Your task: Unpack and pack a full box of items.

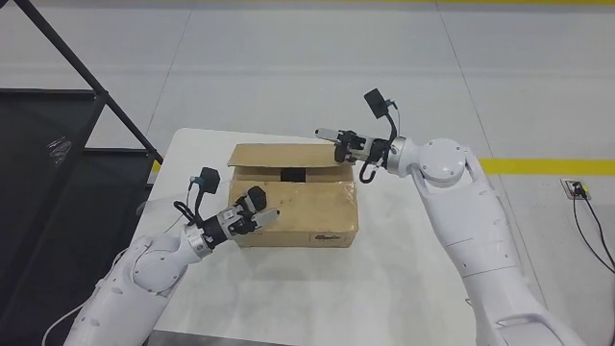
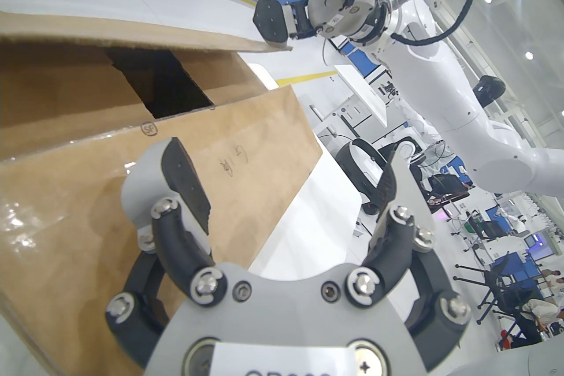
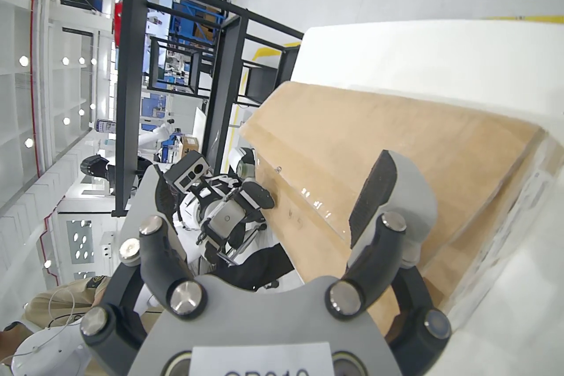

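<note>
A brown cardboard box point(image 1: 307, 213) stands mid-table, its far flap point(image 1: 283, 154) raised and a dark gap point(image 1: 293, 174) showing between the top flaps. My left gripper point(image 1: 261, 207) is open at the box's near left corner; in the left wrist view, one of the fingers point(image 2: 185, 179) is over the box's near top flap. My right gripper point(image 1: 344, 150) is open at the far right corner, around the raised flap's end. In the right wrist view, one of its fingers point(image 3: 379, 192) rests over the flap point(image 3: 396, 131). The box's contents are hidden.
The white table point(image 1: 288, 288) has bare room in front of the box and to its right. A black metal frame point(image 1: 86, 86) and dark panel stand left of the table. Grey floor with yellow lines point(image 1: 548, 165) lies beyond.
</note>
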Robot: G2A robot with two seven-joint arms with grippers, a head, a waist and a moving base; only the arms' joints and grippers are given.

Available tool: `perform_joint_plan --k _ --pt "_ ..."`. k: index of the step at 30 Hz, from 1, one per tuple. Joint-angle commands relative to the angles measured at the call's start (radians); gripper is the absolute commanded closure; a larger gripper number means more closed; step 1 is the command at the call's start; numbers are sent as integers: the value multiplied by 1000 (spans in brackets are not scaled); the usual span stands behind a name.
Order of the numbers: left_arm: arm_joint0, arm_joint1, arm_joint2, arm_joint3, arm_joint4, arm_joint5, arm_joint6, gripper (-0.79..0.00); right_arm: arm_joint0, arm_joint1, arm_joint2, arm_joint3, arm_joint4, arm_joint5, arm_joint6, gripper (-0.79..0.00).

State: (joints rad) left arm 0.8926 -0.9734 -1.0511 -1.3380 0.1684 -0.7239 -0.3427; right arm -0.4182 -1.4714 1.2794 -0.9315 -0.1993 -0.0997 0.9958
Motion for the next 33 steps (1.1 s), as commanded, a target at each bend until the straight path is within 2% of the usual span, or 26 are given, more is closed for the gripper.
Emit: perform_joint_plan --k 1,4,12,18,26,33 --pt "-9 -5 7 11 4 4 3 -785 -16 1 -10 -17 1 39 8 -785" --pt "-20 -13 14 24 5 9 7 -785 -40 3 -20 -41 20 66 36 -785" --pt "-38 -29 19 54 27 16 47 -785 -94 9 -31 -68 47 111 17 -785" --pt "-12 -25 -47 64 13 -2 124 -785 -103 12 -39 -43 71 109 1 -785" --pt "139 4 -232 96 -87 -2 227 -785 -108 17 -48 -44 89 88 -11 -785" --pt "264 11 -293 108 -225 33 182 -785 -96 18 -69 -46 97 88 -15 -785"
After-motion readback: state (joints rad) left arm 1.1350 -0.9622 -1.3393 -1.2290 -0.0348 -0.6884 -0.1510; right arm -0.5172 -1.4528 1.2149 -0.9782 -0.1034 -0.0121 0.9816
